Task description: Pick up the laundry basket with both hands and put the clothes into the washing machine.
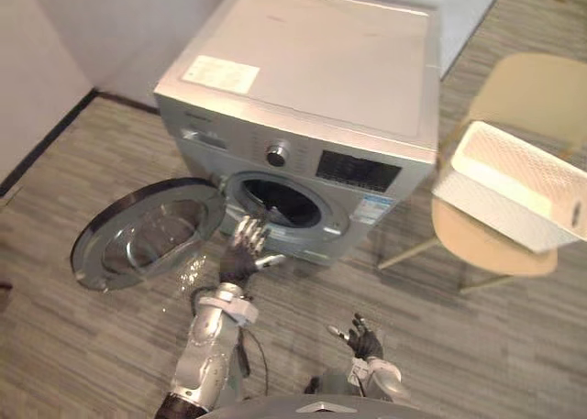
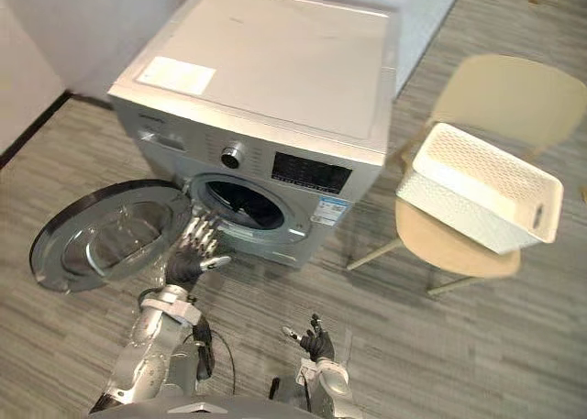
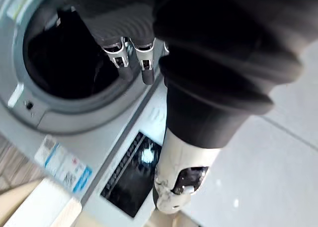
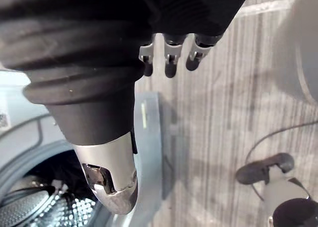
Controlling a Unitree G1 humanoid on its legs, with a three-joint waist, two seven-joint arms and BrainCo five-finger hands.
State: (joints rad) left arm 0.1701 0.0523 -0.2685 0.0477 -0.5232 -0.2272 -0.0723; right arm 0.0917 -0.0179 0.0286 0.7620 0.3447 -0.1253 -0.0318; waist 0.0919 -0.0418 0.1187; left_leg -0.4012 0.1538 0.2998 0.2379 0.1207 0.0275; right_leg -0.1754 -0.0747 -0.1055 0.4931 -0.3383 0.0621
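A silver front-loading washing machine (image 1: 303, 80) stands ahead with its round door (image 1: 147, 236) swung open to the left. Dark clothes (image 3: 74, 58) lie inside the drum (image 1: 280, 203). The white perforated laundry basket (image 1: 514, 185) rests tilted on a tan chair (image 1: 491, 240) at the right. My left hand (image 1: 246, 249) is raised just in front of the drum opening, fingers straight and spread, holding nothing. My right hand (image 1: 359, 336) hangs low over the floor, fingers relaxed and holding nothing.
The tan chair's backrest stands behind the basket. White walls with a dark skirting (image 1: 46, 139) run along the left. Wood-grain floor (image 1: 459, 346) lies between me and the chair.
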